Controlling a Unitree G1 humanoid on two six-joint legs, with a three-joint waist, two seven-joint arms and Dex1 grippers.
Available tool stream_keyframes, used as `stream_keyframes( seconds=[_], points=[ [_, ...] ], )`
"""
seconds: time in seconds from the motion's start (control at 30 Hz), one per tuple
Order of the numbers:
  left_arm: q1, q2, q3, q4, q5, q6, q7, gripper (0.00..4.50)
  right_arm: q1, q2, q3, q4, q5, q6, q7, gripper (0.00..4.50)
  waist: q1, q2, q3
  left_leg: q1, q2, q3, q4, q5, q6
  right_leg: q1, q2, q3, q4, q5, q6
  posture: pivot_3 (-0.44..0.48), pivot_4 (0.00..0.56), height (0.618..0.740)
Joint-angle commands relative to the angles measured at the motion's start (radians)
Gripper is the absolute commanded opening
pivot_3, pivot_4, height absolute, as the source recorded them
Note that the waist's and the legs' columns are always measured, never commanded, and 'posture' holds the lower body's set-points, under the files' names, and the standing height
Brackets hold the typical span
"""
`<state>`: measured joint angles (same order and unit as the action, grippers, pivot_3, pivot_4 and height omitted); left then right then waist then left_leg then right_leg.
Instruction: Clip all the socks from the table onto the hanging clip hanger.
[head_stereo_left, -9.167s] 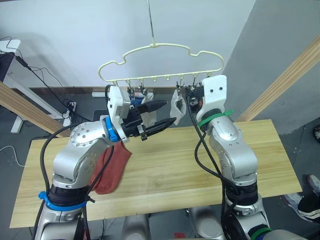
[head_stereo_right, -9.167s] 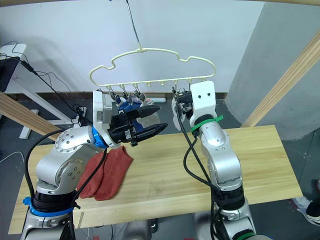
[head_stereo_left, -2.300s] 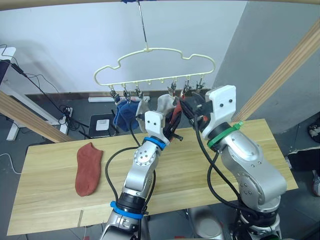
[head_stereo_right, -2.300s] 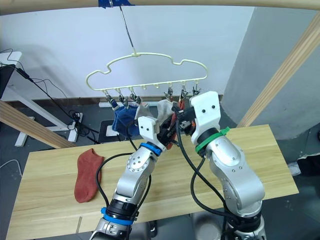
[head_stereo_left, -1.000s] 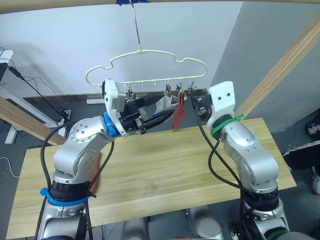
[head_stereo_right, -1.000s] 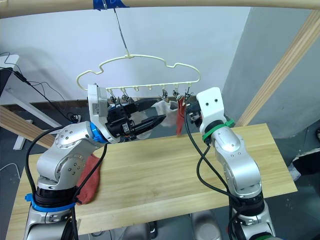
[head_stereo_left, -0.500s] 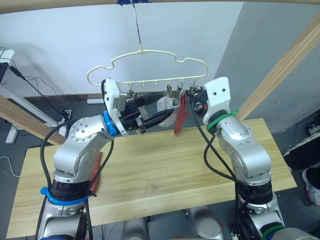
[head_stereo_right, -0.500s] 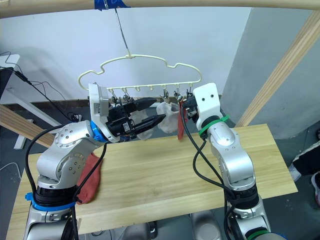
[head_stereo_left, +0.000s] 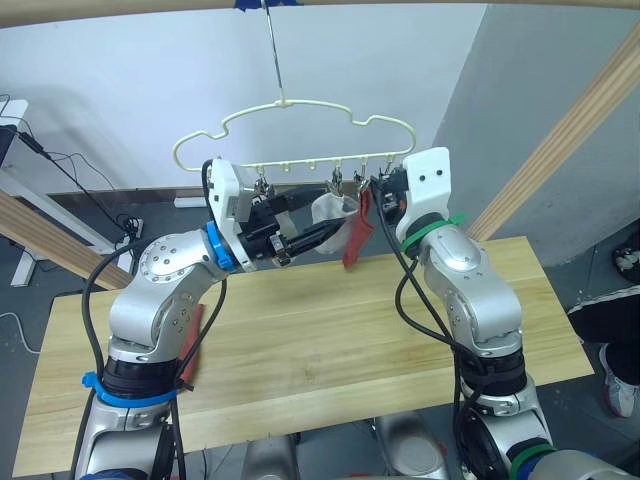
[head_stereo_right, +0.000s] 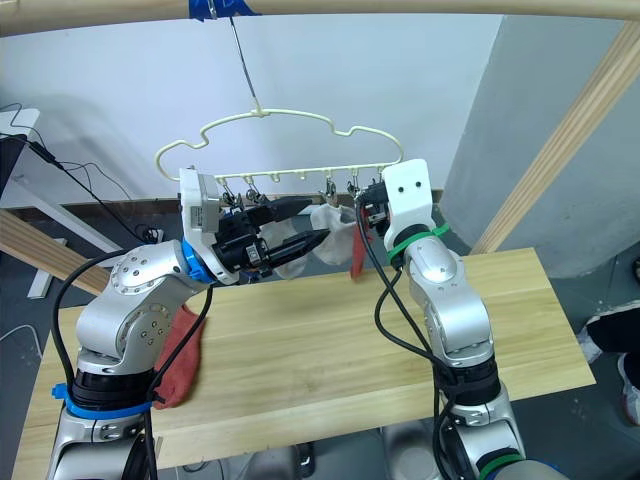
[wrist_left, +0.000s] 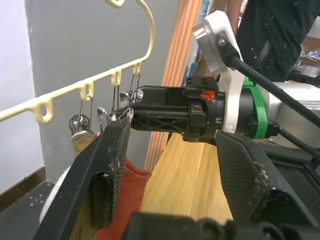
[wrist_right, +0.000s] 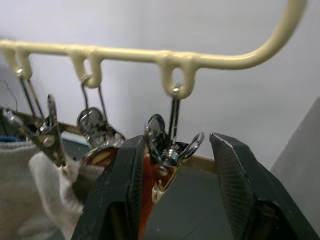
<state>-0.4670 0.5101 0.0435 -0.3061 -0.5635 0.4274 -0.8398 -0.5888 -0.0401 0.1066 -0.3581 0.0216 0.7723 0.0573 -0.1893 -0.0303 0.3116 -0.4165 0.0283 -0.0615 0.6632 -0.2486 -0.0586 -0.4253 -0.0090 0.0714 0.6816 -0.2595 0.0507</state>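
Both arms are raised with elbows bent, reaching up to the hanger (head_stereo_left: 290, 130) above the bench (head_stereo_left: 330, 340). The right tool (wrist_right: 172, 165) points at the hanger's rightmost clip (wrist_right: 170, 145), its fingers spread to either side of the clip and holding nothing; a red sock (head_stereo_left: 358, 232) hangs from the next clip to the left. The left tool (head_stereo_left: 315, 225) reaches across under the clip row, fingers apart and empty, close by a white sock (head_stereo_left: 328, 212) hanging there. Another red sock (head_stereo_right: 178, 362) lies near the bench's left edge, partly behind the left arm.
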Motion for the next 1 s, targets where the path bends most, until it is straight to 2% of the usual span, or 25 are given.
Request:
stream_keyframes(
  seconds=[0.03,0.4,1.0],
  points=[
    [-0.008,0.002,-0.005,-0.02,0.004,-0.024,-0.009,2.97,-0.008,0.025,-0.022,-0.066,0.004,0.007,-0.026,2.14,0.0,0.0,0.0,0.0,0.0,0.0,0.0,0.0,0.0,0.0,0.0,0.0,0.0,0.0,0.0,-0.234,0.244,0.737],
    [-0.008,0.003,-0.007,-0.013,0.008,-0.028,-0.019,2.97,0.002,0.127,-0.048,-0.13,0.019,0.083,-0.088,2.14,-0.001,0.0,0.0,0.0,0.0,0.0,0.0,0.0,0.0,0.0,0.0,0.0,0.0,0.0,0.0,-0.236,0.243,0.737],
    [-0.004,-0.003,-0.013,-0.002,0.017,-0.036,-0.027,2.97,0.011,0.201,-0.067,-0.18,0.061,0.127,-0.112,2.14,-0.004,0.0,-0.001,0.0,0.0,0.0,0.0,0.0,0.0,0.0,0.0,0.0,0.0,0.0,0.0,-0.242,0.244,0.737]
  ],
)
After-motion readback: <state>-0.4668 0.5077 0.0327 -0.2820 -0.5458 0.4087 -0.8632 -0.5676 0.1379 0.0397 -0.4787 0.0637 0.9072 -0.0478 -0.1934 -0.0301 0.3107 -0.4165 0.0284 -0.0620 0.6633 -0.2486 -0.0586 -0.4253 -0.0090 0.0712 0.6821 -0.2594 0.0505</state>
